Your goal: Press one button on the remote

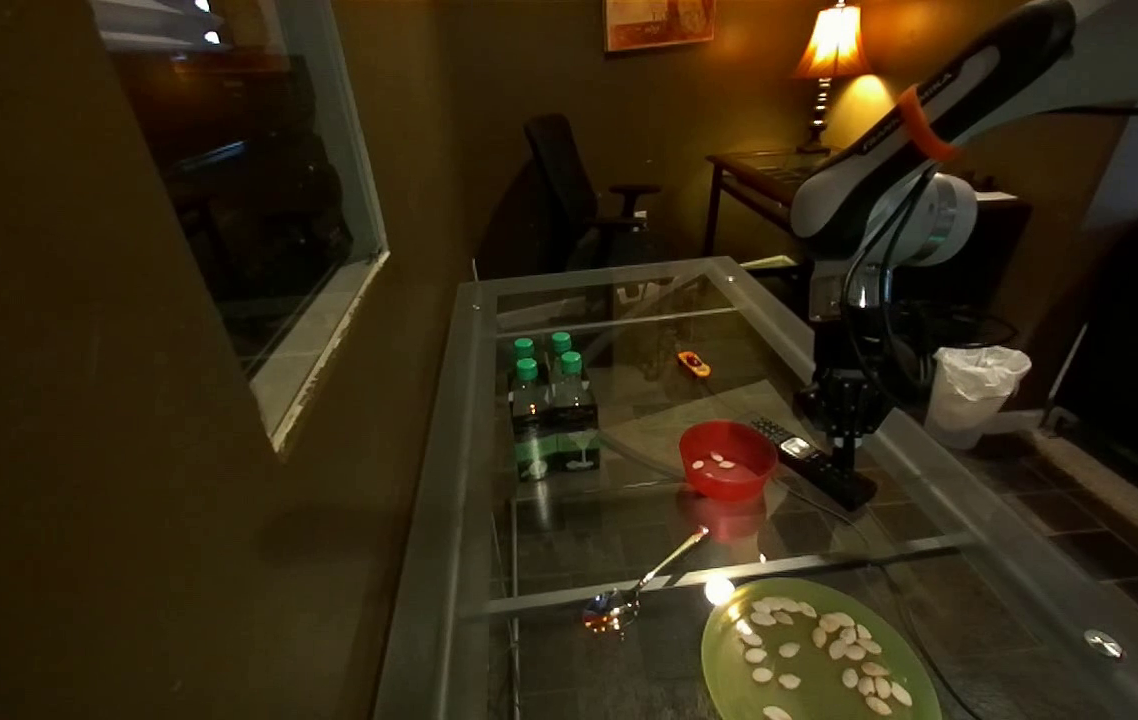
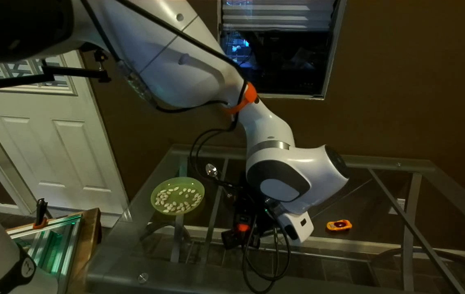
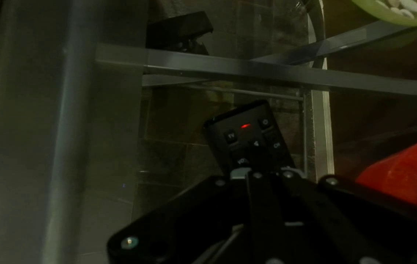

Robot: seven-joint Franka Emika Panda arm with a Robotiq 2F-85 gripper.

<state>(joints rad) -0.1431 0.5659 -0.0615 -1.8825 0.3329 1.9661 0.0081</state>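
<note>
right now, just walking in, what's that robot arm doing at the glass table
A robot arm points its shut gripper down at the buttons of a black remote on the glass table, seemingly to press one. Whether it touches or pushes any button can't be made out. In the wrist view a small red light glows near the remote's end. The red bowl beside the remote and the green plate hold pale seed-like pieces.
</note>
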